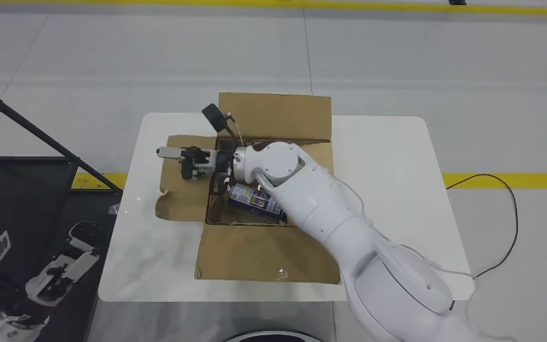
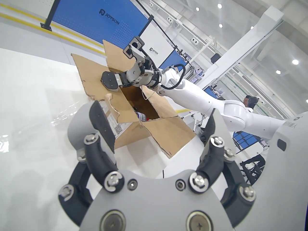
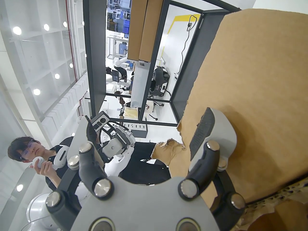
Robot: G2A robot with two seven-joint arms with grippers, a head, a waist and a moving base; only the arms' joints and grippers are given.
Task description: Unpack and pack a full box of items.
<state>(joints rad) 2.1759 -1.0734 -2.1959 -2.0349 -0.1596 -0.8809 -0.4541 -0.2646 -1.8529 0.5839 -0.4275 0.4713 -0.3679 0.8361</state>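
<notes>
The box (image 1: 273, 115) is sitting open near the middle of the tabletop (image 1: 385, 171). Its flaps are folding outward, and one side flap is torn and ragged along its edge. Inside, in the half of the box nearer the robot, I am seeing a can (image 1: 252, 198) with a dark printed label, apparently lying on its side. The arm is hiding whatever else the box holds.

I am judging that unpacking is only beginning, with this can as the thing to lift. The right gripper (image 1: 181, 159) is hovering over the torn flap, outside the box's opening, its jaws spread wide and holding nothing. One finger (image 3: 201, 131) is lying close against the cardboard, and I cannot tell whether it is touching.

To do this well, I am aiming to bring the wrist over the opening, turn the jaws across the can's round body and descend clear of the flaps. The can looks smooth and likely to roll, so I am planning a centred grip.

The left gripper (image 2: 155, 111) is hanging well apart from the box, jaws wide and empty.
</notes>
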